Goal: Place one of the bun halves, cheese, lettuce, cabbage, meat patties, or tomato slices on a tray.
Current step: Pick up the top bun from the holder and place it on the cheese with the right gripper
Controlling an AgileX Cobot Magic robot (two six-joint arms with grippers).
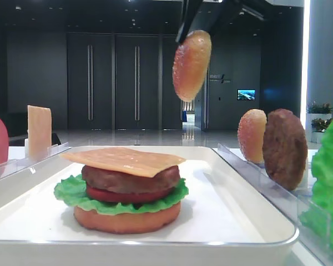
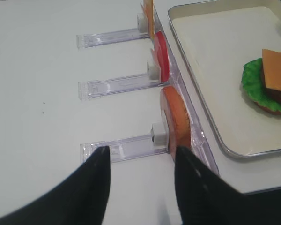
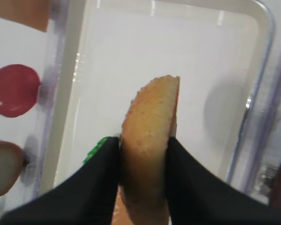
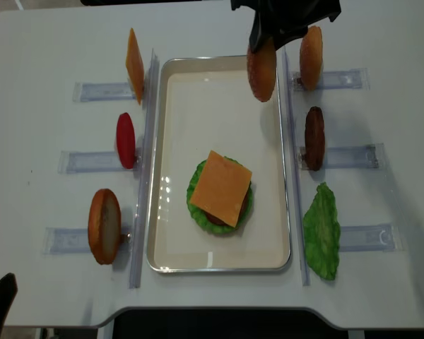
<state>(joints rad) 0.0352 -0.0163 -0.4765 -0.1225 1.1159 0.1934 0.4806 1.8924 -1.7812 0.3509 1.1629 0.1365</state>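
The right tool [image 3: 143, 152] pinches a speckled bun top [image 1: 191, 65] on edge, high above the far end of the white tray [image 4: 162, 254]. On the tray a stack already stands: bottom bun, lettuce [image 1: 72, 191], tomato, patty [image 1: 130, 180], cheese [image 4: 221, 187]. Only the capping appears left. The left tool [image 2: 140, 159] hangs spread over the bench [image 2: 37, 70].

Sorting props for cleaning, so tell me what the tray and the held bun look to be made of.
Tray: looks like glossy white plastic or enamelled metal; its raised rim catches highlights, but which one is unclear. Bun: probably moulded foam or soft plastic, semi-glossy; its crust is evenly speckled and it stays rigid, pinched on edge by the right gripper.
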